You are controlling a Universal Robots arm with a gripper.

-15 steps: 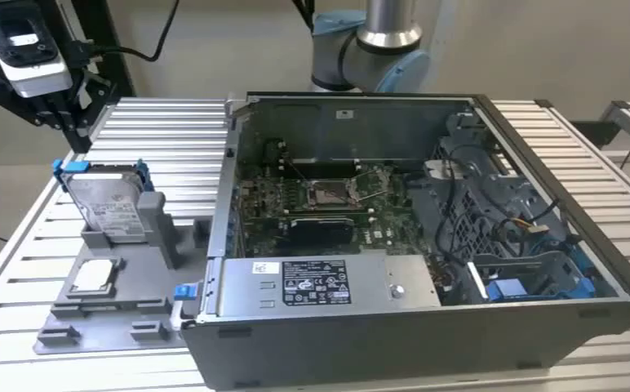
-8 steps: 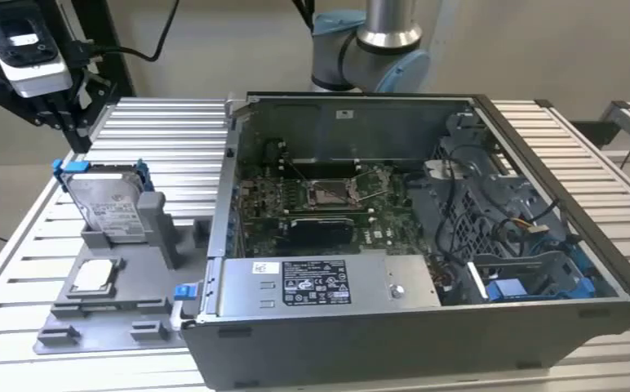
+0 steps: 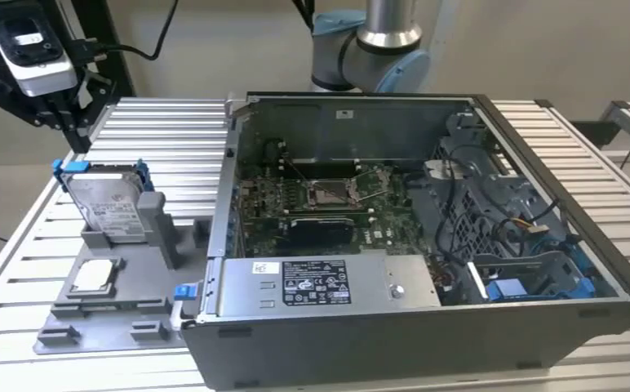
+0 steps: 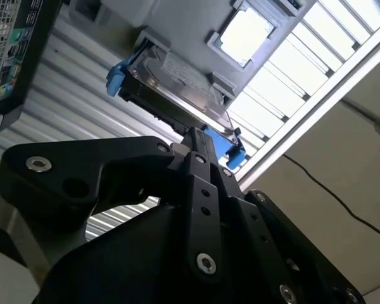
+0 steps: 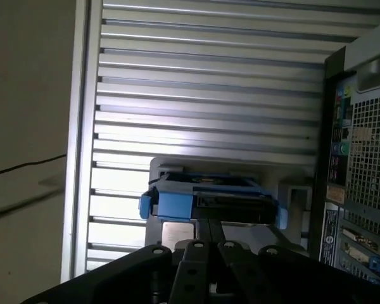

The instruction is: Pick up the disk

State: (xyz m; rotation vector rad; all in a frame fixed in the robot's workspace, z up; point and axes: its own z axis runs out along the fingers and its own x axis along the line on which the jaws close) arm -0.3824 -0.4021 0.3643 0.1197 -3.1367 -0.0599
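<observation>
The disk [image 3: 108,200] stands on edge in a slot of a grey holder [image 3: 108,314] at the exterior view's left; it is silver with a white label and blue carrier clips. In both wrist views it lies just past my black fingers, disk [image 4: 177,85] and disk [image 5: 209,199]. My gripper [image 3: 64,122] hangs above and behind the disk, apart from it, at the table's far left corner. The fingers [image 4: 199,142] meet at their tips, shut, with nothing between them, and the same closed tips appear in the first wrist view, gripper [image 5: 210,231].
An open computer case [image 3: 478,114] fills the table's middle and right, with a grey power-supply box [image 3: 315,282] at its front. A small silver chip [image 3: 95,275] rests in the holder in front of the disk. The ribbed aluminium table [image 3: 174,131] ends close to the left.
</observation>
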